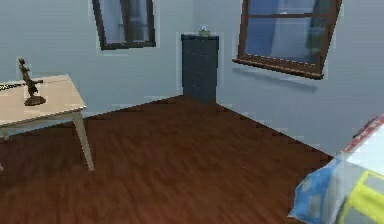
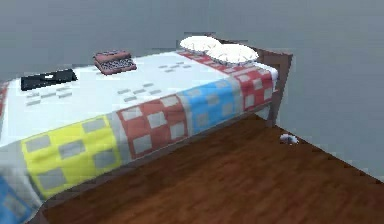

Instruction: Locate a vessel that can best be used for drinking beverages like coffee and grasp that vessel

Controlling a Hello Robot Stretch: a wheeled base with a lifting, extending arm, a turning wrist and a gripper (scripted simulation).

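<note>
No cup or mug can be made out. In the forward view a light wooden table (image 1: pixel 55 100) stands at the left, with a dark brown statuette (image 1: pixel 31 82) on it and a thin dark object (image 1: pixel 10 87) beside that. A dark cabinet (image 1: pixel 200 65) stands in the far corner with a small pale item (image 1: pixel 204 32) on top. In the arm side view a small pale blob (image 2: pixel 289 139) lies on the wood floor near the bed's far corner.
A bed with a patchwork quilt (image 2: pixel 140 105) spans the arm side view, with two white pillows (image 2: pixel 222 50), a dark flat item (image 2: pixel 48 80) and a reddish flat item (image 2: pixel 114 61) on it. Its corner (image 1: pixel 350 185) shows at the forward view's right. Two windows (image 1: pixel 290 30) sit in the walls. Wood floor (image 1: pixel 190 150) lies open between table and bed.
</note>
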